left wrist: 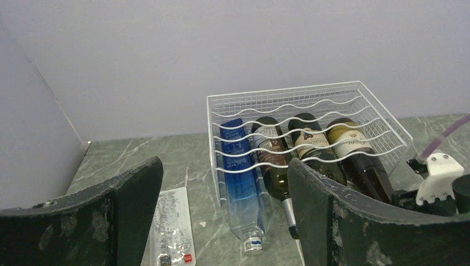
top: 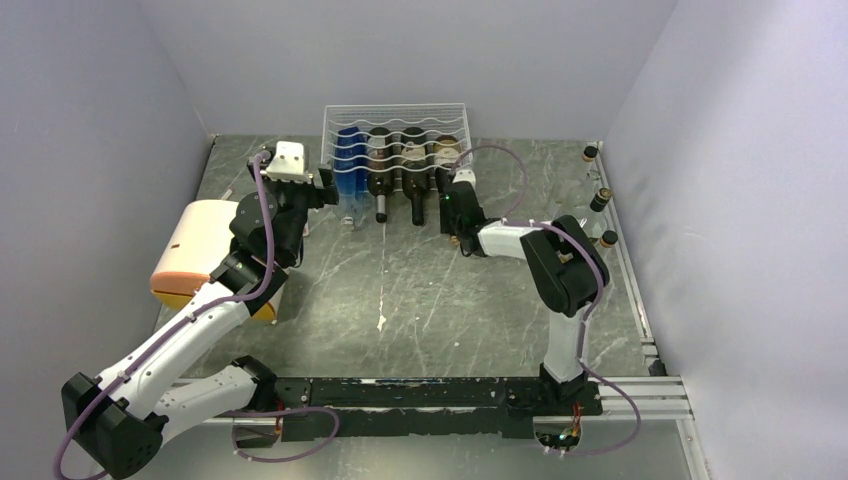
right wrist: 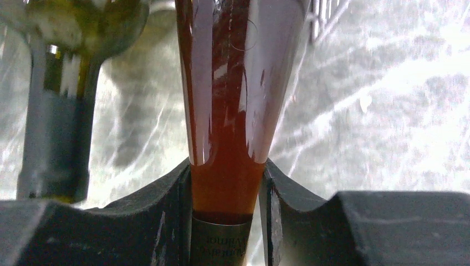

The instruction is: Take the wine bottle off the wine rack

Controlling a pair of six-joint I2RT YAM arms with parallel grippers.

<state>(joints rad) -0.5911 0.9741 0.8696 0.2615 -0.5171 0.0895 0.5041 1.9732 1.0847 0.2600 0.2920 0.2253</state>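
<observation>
The white wire wine rack (top: 395, 118) stands at the back of the table and holds a blue bottle (top: 350, 168) and three dark wine bottles, necks toward me. My right gripper (top: 452, 186) is at the rack's front right, shut on the neck of the rightmost wine bottle (top: 445, 158). In the right wrist view the amber neck (right wrist: 227, 83) sits between the pads of the right gripper (right wrist: 227, 191). My left gripper (top: 325, 190) is open and empty, just left of the blue bottle. In the left wrist view (left wrist: 221, 221) its fingers frame the blue bottle (left wrist: 238, 177) and rack (left wrist: 310, 94).
A cream drum with an orange end (top: 200, 250) lies at the left beside my left arm. A clear plastic packet (left wrist: 172, 227) lies on the table left of the rack. Three small bottles (top: 601, 199) stand along the right rail. Grey walls close in on three sides.
</observation>
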